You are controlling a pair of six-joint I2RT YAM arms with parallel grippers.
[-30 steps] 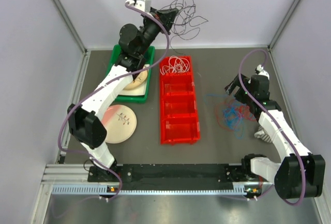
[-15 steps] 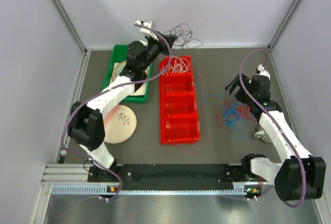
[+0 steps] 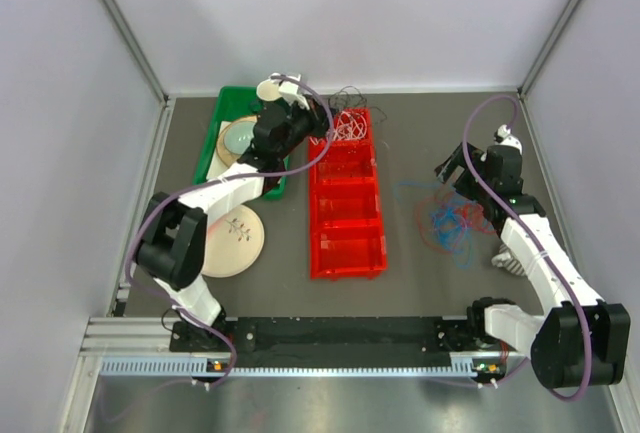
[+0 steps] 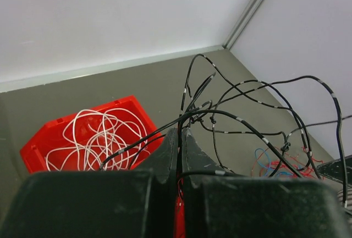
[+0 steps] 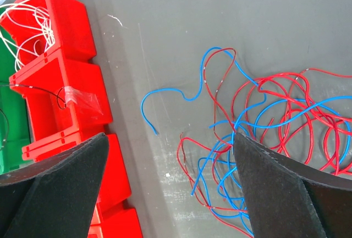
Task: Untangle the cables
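Lowered to the red bin (image 3: 345, 186), left fingers (image 4: 165, 158) pinch black cables (image 4: 204, 108); right fingers (image 5: 60, 194) gape above grey tabletop (image 5: 220, 12).

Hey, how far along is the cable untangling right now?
Done: the white cables lie in the far bin of the red tray. In hand: the left gripper is shut on the black cables, close by that bin. Left: the red and blue cables lie tangled on the table under the open right gripper.
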